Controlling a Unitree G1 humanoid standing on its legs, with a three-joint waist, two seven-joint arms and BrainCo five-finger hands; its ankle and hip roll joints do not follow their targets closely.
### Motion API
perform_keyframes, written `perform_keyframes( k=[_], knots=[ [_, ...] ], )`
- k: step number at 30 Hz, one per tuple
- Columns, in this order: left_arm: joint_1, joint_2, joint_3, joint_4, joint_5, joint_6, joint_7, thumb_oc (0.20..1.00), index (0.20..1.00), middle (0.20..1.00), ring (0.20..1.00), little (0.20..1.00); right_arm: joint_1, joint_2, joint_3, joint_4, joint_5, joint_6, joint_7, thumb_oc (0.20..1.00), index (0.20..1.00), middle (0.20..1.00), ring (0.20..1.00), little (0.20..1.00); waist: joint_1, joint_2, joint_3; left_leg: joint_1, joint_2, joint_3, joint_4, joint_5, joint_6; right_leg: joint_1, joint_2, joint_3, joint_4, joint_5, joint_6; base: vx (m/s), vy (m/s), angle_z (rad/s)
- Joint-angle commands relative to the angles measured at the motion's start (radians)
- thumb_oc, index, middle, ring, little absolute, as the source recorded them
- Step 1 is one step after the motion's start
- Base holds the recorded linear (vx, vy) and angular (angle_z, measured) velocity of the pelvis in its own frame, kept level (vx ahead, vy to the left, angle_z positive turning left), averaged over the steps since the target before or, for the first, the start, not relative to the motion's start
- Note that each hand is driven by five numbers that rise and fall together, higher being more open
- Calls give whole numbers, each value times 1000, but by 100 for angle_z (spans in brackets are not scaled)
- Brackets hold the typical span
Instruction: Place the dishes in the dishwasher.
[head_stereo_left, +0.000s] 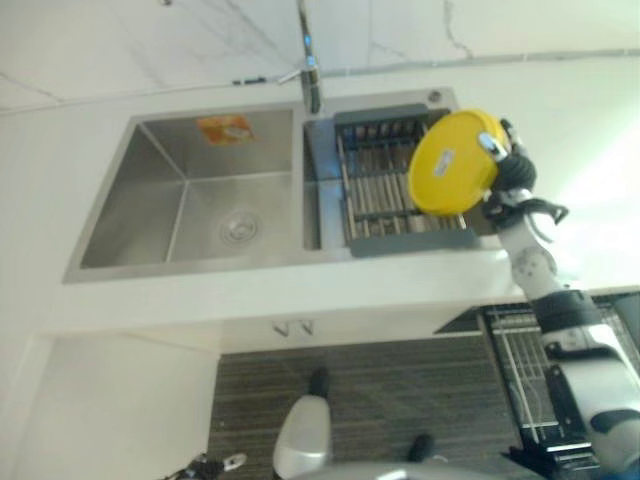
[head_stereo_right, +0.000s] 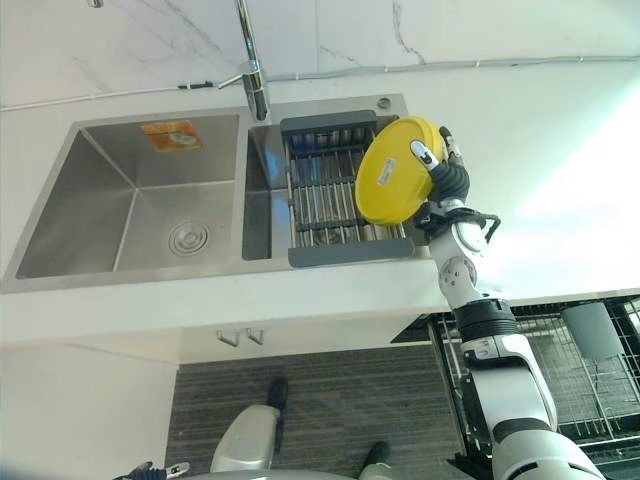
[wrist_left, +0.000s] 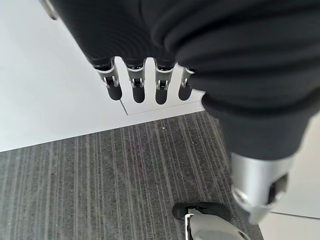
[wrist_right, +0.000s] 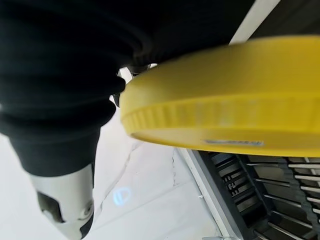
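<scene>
The round yellow plastic plate (head_stereo_right: 397, 170) is being held tilted on edge above the dark grey slatted drying rack (head_stereo_right: 330, 195), its underside with a small label facing the camera. The right hand (head_stereo_right: 447, 172) is gripping its far right rim, the fingers (head_stereo_right: 428, 153) curling over the edge. The rack is sitting in the right-hand basin of the stainless steel double sink (head_stereo_left: 190, 195); whether anything is lying in the rack cannot be told. An orange printed sticker (head_stereo_left: 226, 127) is stuck on the left basin's back wall. The white surface (head_stereo_right: 540, 130) is surrounding the sink. Below right, the open dishwasher's wire rack (head_stereo_right: 590, 375) is carrying a grey cup (head_stereo_right: 592, 330). The left hand (wrist_left: 145, 75) is hanging over the striped floor (wrist_left: 100, 185), its fingers straight and holding nothing.
</scene>
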Motion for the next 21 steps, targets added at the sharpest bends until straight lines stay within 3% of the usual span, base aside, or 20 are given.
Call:
perform_keyframes(
  k=[1, 21],
  knots=[
    [36, 59, -70, 46, 34, 5, 26, 1000, 1000, 1000, 1000, 1000, -29, -23, 3, -34, 28, -63, 24, 1000, 1000, 1000, 1000, 1000, 18, 7, -87, -33, 88, 93, -101, 82, -32, 14, -121, -1, 135, -114, 72, 0, 0, 0],
    [20, 58, -67, 35, 34, 9, 31, 1000, 1000, 1000, 1000, 1000, -12, 1, 7, -19, 36, -70, 17, 1000, 1000, 1000, 1000, 1000, 23, 1, -75, -63, 99, 111, -96, 101, -40, 16, -125, -9, 122, -112, 81, -1, 0, 0]
  ],
)
